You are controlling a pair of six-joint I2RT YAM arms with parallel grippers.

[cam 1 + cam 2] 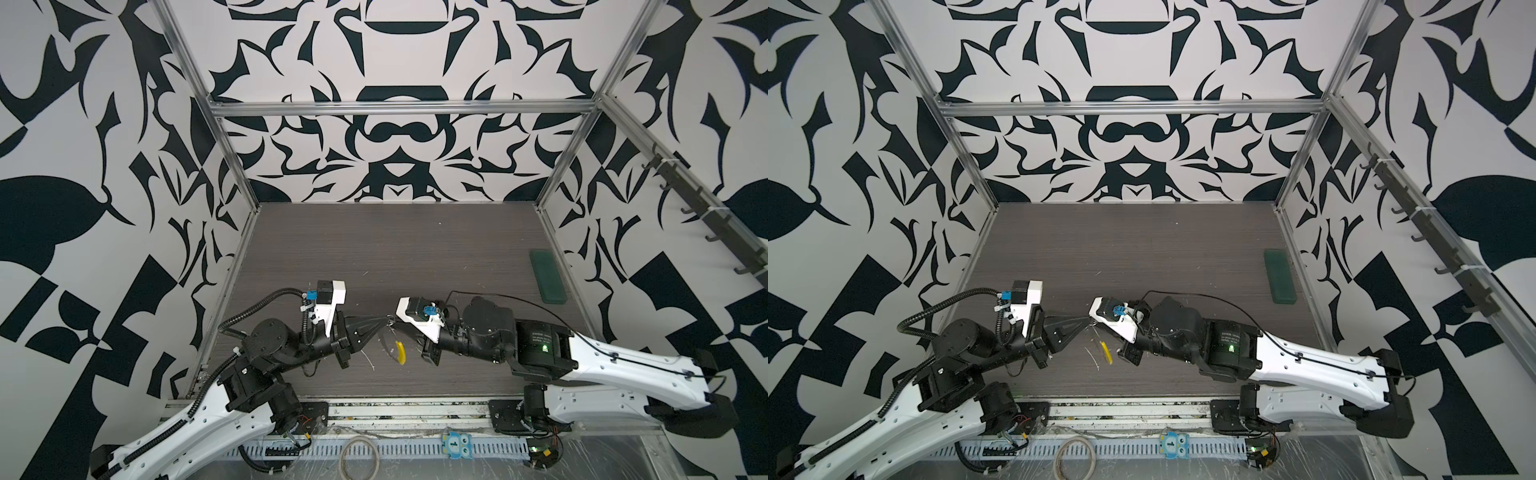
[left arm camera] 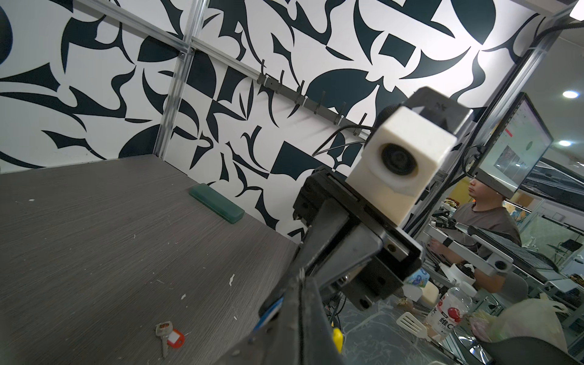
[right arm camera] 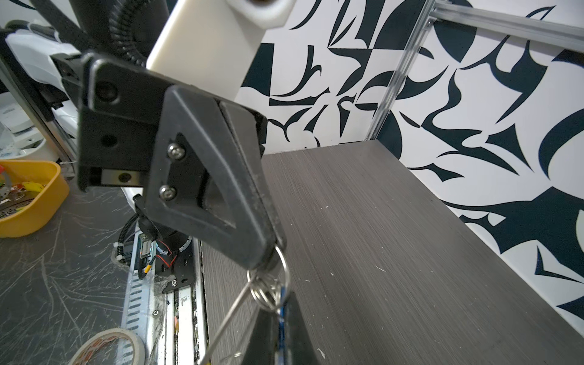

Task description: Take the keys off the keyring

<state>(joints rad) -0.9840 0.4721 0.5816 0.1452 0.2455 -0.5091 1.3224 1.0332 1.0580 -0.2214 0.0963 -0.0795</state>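
In both top views my two grippers meet tip to tip above the middle of the table. My left gripper (image 1: 387,319) (image 2: 301,279) is shut on the keyring's small metal ring (image 3: 282,268). The keyring's thin grey loop (image 3: 227,319) hangs below it with its yellow section (image 1: 400,352) (image 1: 1106,352) (image 2: 337,339). My right gripper (image 3: 281,298) (image 1: 1094,325) is shut on the blue key tag (image 3: 283,305) (image 2: 268,313), held edge-on right under that ring. A red key tag (image 2: 174,337) with a metal key lies loose on the table.
A dark green flat case (image 1: 547,277) (image 1: 1280,277) (image 2: 217,203) lies by the right wall. A beige tape hoop (image 1: 359,457) sits on the front ledge, past the table's front rail (image 1: 415,409). A yellow bin (image 3: 28,196) stands off the table.
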